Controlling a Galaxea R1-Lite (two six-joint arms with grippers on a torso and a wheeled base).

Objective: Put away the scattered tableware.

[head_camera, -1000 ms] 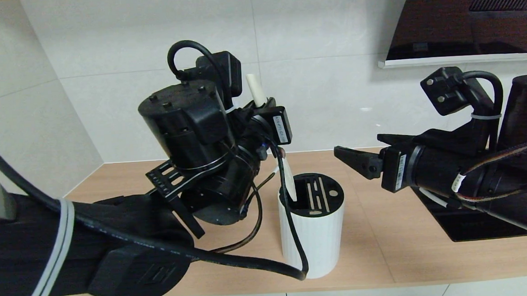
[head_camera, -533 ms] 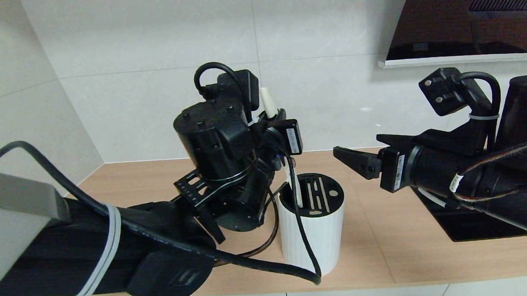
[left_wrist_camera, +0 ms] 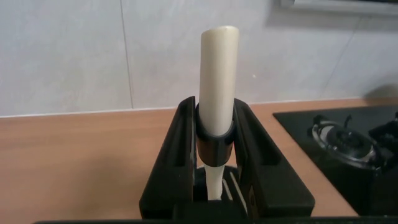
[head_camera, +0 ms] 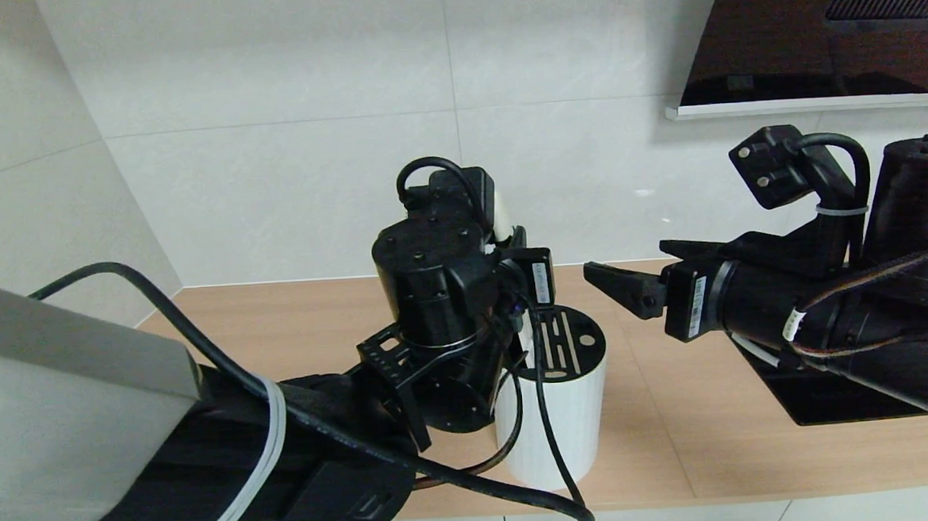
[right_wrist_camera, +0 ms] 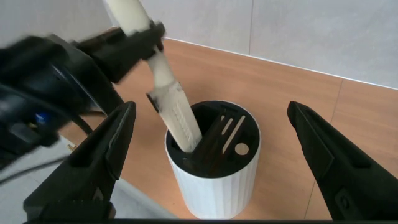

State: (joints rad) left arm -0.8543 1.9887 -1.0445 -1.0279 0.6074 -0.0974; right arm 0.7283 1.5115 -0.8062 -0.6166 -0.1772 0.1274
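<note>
While the left gripper point(left_wrist_camera: 214, 124) clamps the cream-handled knife point(right_wrist_camera: 173, 106), blade tip inside the white ribbed cylindrical holder point(right_wrist_camera: 214, 186), the right gripper point(head_camera: 629, 268) hangs open at the holder's 3 o'clock. Danger: the tilted blade could snag the black slotted insert and tip the holder.

Your head camera looks forward and down from up high at the wooden counter point(head_camera: 663, 425), with both arms close in front. Your left wrist camera sits right behind the knife point(left_wrist_camera: 217, 74) and faces the wall point(left_wrist_camera: 74, 56). Your right wrist camera looks down, close, into the white holder point(right_wrist_camera: 214, 193). Head and right wrist views share that holder. The stove point(left_wrist_camera: 348, 140) may be the dark plate at the head view's right edge.
</note>
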